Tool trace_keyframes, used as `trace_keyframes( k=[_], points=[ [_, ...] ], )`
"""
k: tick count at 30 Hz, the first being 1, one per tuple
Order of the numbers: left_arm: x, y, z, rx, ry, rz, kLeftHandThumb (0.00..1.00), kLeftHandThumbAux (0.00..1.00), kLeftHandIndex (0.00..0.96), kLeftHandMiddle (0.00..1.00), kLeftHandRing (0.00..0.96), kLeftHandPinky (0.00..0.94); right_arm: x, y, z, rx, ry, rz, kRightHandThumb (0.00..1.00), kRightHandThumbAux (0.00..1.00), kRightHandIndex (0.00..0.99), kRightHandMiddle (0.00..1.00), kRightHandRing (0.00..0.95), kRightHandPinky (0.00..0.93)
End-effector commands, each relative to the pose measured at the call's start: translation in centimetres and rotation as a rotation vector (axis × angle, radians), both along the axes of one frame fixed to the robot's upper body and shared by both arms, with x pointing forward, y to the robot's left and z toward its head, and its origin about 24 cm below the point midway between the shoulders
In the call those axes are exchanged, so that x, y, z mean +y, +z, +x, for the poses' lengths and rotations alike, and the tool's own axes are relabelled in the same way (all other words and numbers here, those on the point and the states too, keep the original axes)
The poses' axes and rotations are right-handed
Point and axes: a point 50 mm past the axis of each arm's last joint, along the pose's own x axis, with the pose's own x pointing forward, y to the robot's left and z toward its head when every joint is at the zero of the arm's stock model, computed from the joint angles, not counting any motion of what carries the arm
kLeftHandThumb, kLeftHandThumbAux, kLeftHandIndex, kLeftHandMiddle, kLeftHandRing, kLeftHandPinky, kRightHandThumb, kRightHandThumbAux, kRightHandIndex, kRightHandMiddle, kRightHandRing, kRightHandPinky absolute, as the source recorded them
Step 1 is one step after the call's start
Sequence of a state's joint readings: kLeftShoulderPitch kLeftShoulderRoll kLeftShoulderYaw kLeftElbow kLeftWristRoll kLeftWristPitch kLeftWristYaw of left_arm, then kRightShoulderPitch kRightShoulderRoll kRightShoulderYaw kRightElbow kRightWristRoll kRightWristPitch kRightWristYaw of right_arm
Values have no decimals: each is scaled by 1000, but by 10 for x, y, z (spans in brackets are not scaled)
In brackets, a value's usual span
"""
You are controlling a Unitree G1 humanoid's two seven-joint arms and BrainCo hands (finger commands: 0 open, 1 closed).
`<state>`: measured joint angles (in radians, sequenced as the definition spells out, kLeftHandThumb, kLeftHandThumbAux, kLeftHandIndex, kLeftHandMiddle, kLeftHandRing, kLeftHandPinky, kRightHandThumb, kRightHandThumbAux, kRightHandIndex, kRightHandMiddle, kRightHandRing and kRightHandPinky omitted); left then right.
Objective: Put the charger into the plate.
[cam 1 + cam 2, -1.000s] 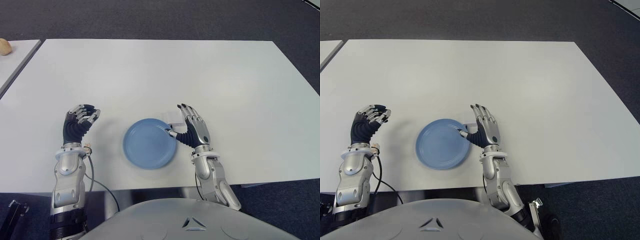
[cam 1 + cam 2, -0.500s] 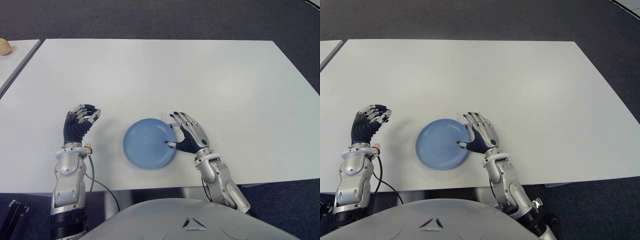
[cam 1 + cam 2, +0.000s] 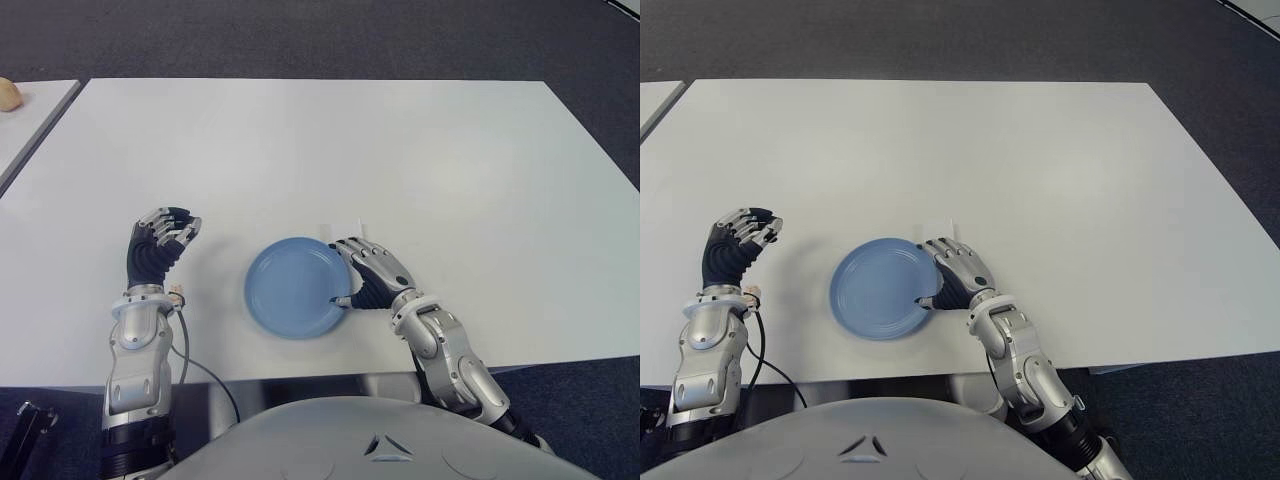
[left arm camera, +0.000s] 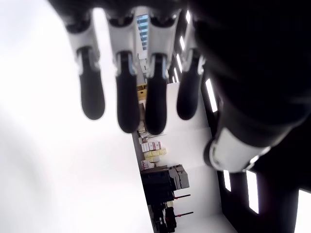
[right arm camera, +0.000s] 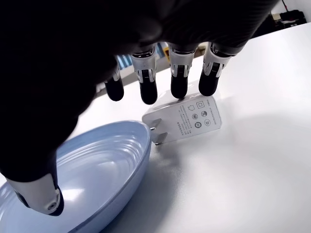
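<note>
The blue plate [image 3: 262, 300] lies on the white table [image 3: 420, 150] near its front edge. The white charger [image 5: 187, 119] lies flat on the table just off the plate's far right rim, prongs toward the plate; in the eye views it barely shows [image 3: 345, 227]. My right hand [image 3: 362, 272] is palm down, open, its fingertips [image 5: 177, 90] over the charger's far edge and its thumb [image 5: 41, 201] above the plate's rim. It holds nothing. My left hand [image 3: 160, 240] is raised to the left of the plate, fingers curled and empty.
A second table stands at the far left with a tan round object [image 3: 8, 93] on it. Dark carpet surrounds the table. A cable [image 3: 195, 365] hangs below my left wrist at the front edge.
My right hand has swung its fingers to the left and dropped over the plate's right rim, fingers reaching over the charger. The left hand has not moved.
</note>
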<state>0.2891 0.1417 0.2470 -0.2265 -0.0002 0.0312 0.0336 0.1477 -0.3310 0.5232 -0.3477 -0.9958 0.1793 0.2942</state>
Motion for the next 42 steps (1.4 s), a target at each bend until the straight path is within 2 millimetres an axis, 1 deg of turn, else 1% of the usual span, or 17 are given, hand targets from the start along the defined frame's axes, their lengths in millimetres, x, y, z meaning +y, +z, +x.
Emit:
trace_keyframes(
  k=[1, 7, 12, 15, 20, 26, 30, 38, 42],
  points=[
    [-1, -4, 2, 12, -12, -23, 704, 720, 424, 463, 465, 455, 0, -5, 1, 41, 9, -55, 0, 659, 0, 151, 0, 0],
    [1, -6, 3, 14, -3, -34, 703, 721, 423, 467, 471, 463, 2, -4, 8, 42, 18, -103, 0, 655, 0, 158, 0, 0],
    [2, -6, 3, 13, -1, -40, 703, 720, 424, 471, 473, 465, 4, -6, 16, 39, 13, -123, 0, 639, 0, 197, 0, 0],
    [2, -5, 3, 9, 1, -39, 704, 720, 424, 473, 475, 466, 5, -12, 38, 32, 9, -153, 0, 644, 0, 213, 0, 0],
    [2, -5, 3, 8, 8, -37, 705, 720, 424, 477, 480, 471, 6, -15, 50, 13, 14, -175, 0, 652, 0, 209, 0, 0],
    [3, -4, 1, 9, 10, -35, 705, 721, 424, 484, 487, 475, 5, -15, 54, 1, 16, -182, 0, 665, 0, 175, 0, 0],
    [4, -4, 1, 14, 11, -28, 704, 721, 424, 486, 489, 475, 0, -12, 57, -19, 4, -184, 0, 665, 0, 154, 0, 0],
    [5, -4, 1, 15, 6, -27, 703, 721, 424, 498, 503, 489, -10, -5, 58, -48, -37, -186, 0, 648, 0, 140, 0, 0],
    [6, -5, 2, 16, 4, -31, 704, 721, 424, 500, 504, 487, -16, -1, 59, -58, -62, -194, 0, 643, 0, 151, 0, 0]
  ],
)
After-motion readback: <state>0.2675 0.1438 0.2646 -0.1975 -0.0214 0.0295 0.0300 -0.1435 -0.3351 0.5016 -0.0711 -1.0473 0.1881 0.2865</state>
